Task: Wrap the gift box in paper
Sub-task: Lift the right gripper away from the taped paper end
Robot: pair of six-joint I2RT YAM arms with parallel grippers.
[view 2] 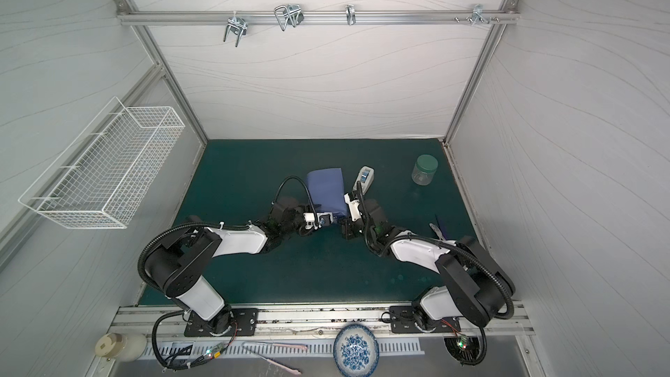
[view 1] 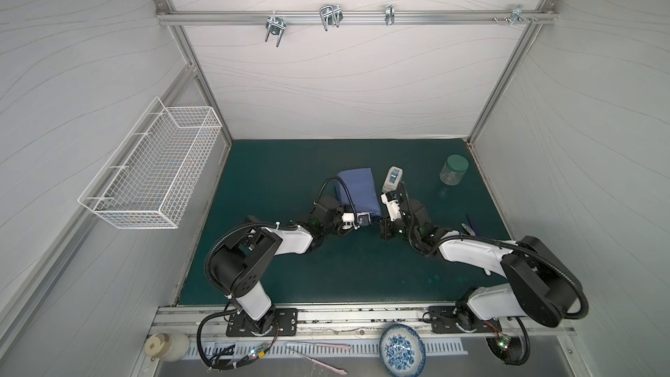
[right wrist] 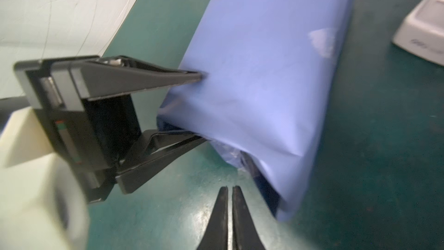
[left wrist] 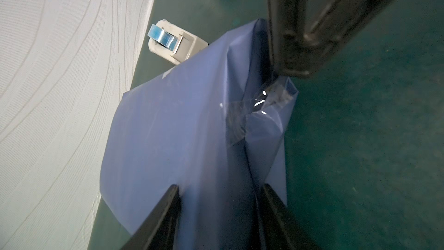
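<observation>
Your right gripper [right wrist: 230, 188], bottom centre of the right wrist frame, is pinched shut and empty. Its tips are right by the taped end fold; contact unclear. Your left gripper [right wrist: 203, 107] clamps the near end of the gift box [right wrist: 266, 188] through the paper [view 1: 357, 190], one finger on top, one underneath. Wrapped box sits mid-frame on the bench [view 1: 326, 266] in both top views. Clear tape [left wrist: 237, 121] bridges the end fold. White tape dispenser [view 1: 393, 177] just right of it, green-lidded jar [view 1: 454, 170] beyond, upper right.
</observation>
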